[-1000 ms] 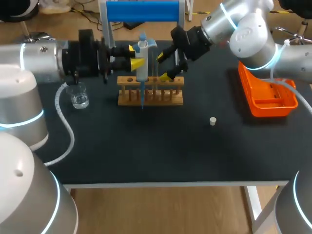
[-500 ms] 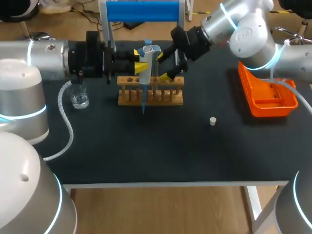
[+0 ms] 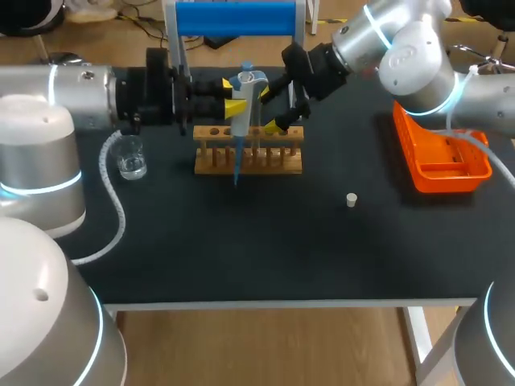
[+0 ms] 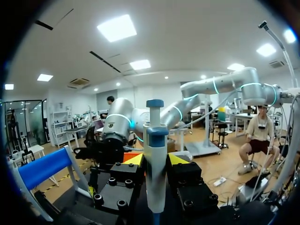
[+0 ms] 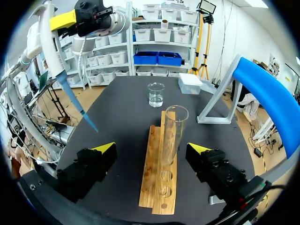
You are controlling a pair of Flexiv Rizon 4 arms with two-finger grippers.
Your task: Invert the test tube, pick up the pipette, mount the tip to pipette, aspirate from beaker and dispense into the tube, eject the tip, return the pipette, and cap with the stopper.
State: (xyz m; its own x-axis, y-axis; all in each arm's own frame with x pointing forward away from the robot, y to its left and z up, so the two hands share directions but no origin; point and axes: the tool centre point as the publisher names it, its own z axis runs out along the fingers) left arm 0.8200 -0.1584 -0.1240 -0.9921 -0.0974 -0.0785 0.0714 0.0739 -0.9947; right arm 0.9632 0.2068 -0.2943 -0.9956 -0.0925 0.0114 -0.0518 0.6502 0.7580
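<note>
My left gripper (image 3: pixel 232 96) is shut on a white and blue pipette (image 3: pixel 244 103) and holds it above the wooden rack (image 3: pixel 248 159). Its blue tip (image 3: pixel 236 169) hangs down in front of the rack. In the left wrist view the pipette (image 4: pixel 155 173) stands upright between the yellow fingertips (image 4: pixel 135 160). A clear test tube (image 5: pixel 171 133) stands mouth up in the rack (image 5: pixel 157 183), between the fingers of my open right gripper (image 5: pixel 152 149), which do not touch it. The water beaker (image 3: pixel 130 159) sits left of the rack. A small white stopper (image 3: pixel 352 199) lies on the table to the right.
An orange tray (image 3: pixel 438 161) stands at the right edge of the black table. The blue-topped pipette stand (image 3: pixel 235 18) is behind the rack. My right gripper (image 3: pixel 272 110) hovers at the rack's right end, close to the pipette.
My left arm has shifted a little to the right with the pipette, which now leans slightly. The right arm has stayed still.
</note>
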